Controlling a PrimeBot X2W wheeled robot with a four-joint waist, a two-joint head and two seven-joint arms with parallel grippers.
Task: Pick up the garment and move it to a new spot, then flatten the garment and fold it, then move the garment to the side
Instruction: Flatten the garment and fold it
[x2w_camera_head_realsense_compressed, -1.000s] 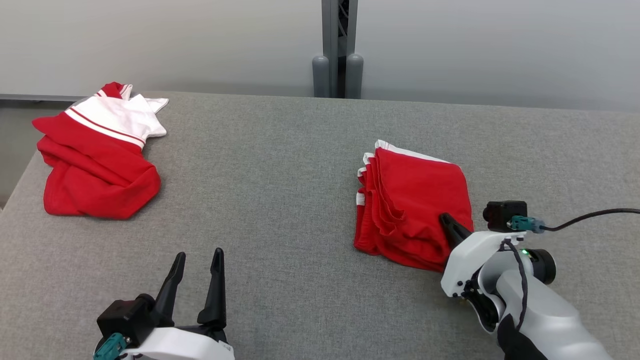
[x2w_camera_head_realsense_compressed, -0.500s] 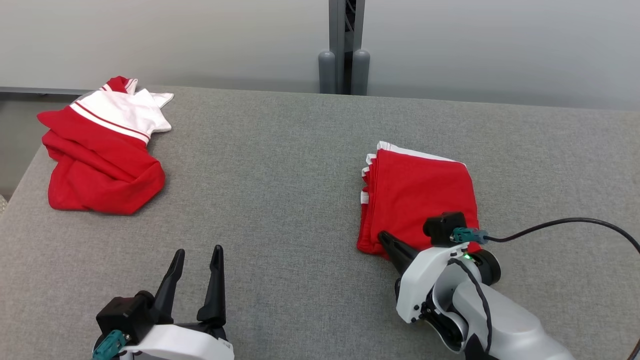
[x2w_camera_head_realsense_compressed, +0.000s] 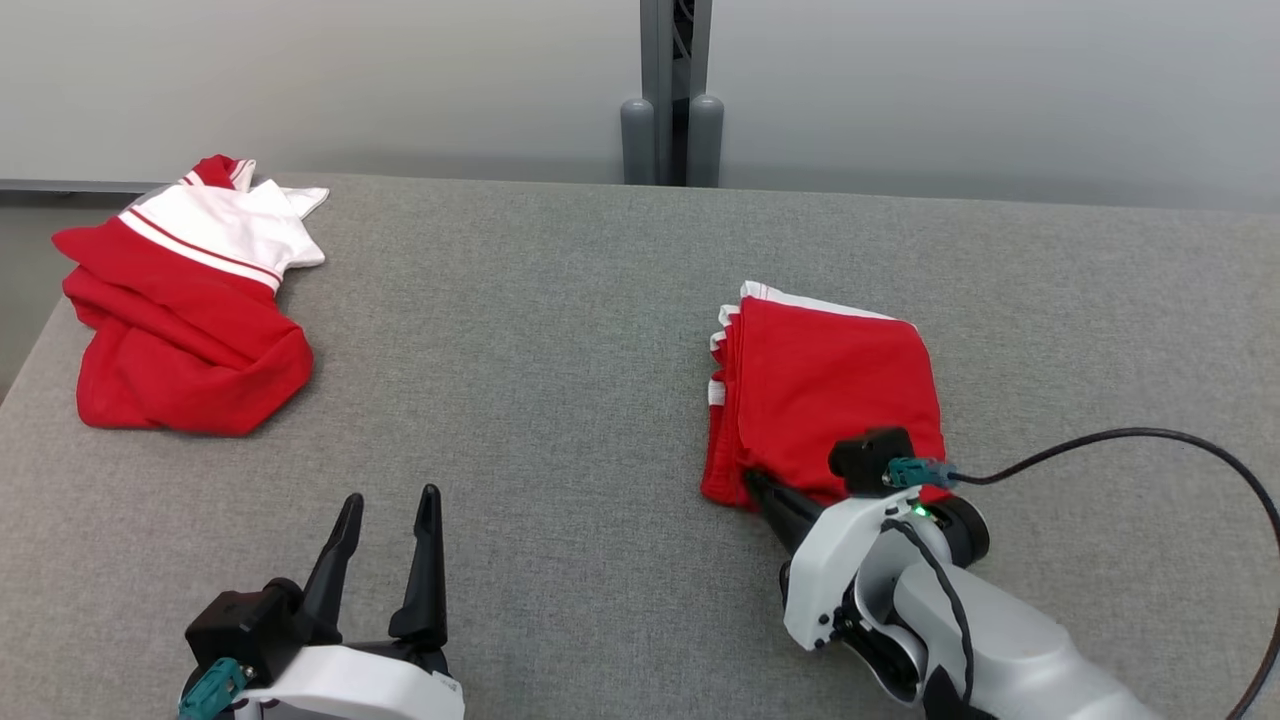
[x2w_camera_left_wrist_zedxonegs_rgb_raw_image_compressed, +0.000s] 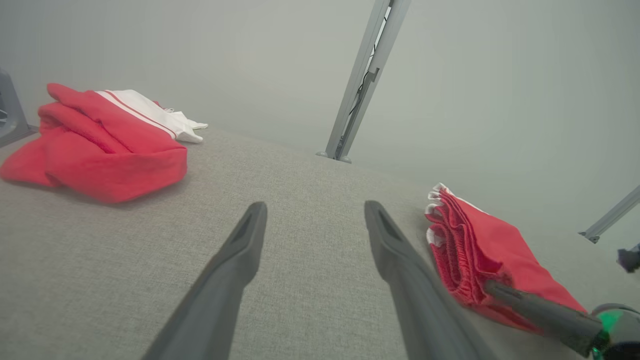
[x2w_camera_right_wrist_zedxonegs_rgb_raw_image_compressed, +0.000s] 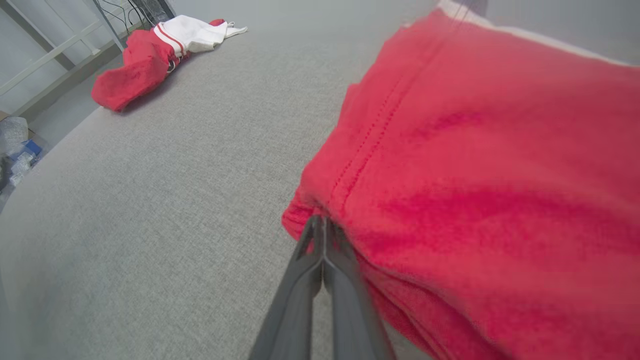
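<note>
Tips of my right gripper (x2w_camera_right_wrist_zedxonegs_rgb_raw_image_compressed: 324, 220) meet at the near corner of the folded garment (x2w_camera_right_wrist_zedxonegs_rgb_raw_image_compressed: 475, 165), cloth caught or not I cannot tell; the garment runs off that wrist view's right and bottom edges, and my wrist housing (x2w_camera_head_realsense_compressed: 850, 560) hides its near hem from the head camera.

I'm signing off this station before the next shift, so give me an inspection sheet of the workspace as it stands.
Surface: grey fabric-covered table, flat, no spills seen.
Job's things: folded red garment with white trim, lying at the robot's right.
Clutter: crumpled red and white garment at the far left corner.
Grippers: left gripper open, holding nothing; right gripper shut, tips at the folded garment's near left corner.
Cables: black cable arcs from the right wrist over the table.
Surroundings: pale wall and grey metal post behind the table.
</note>
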